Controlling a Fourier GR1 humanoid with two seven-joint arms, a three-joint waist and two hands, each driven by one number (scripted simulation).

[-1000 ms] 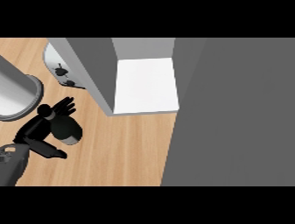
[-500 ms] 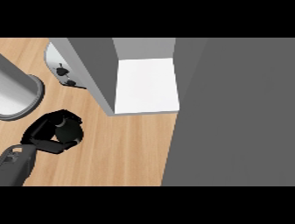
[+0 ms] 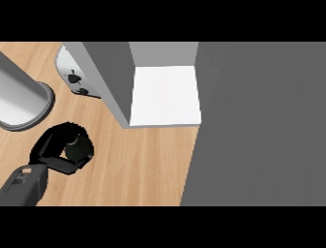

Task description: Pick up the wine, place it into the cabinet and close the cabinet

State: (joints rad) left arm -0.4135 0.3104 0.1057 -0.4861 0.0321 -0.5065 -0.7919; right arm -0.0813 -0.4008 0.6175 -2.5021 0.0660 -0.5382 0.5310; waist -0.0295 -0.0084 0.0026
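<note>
Head view: left hand [image 3: 57, 154] is curled round the wine [image 3: 72, 144], which its fingers mostly hide, over the counter [image 3: 137, 164] near the open cabinet [image 3: 165, 94]. Right hand is out of frame. A second ago the fingers were spread; now they are closed.

A kitchen: wooden counter [image 3: 137, 164], toaster [image 3: 76, 81], cabinet [image 3: 165, 94].

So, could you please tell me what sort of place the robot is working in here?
Most likely a kitchen: there is a wooden counter, an open cabinet with a white shelf standing on it, and beside that a small appliance with two dark knobs, perhaps a toaster.
</note>
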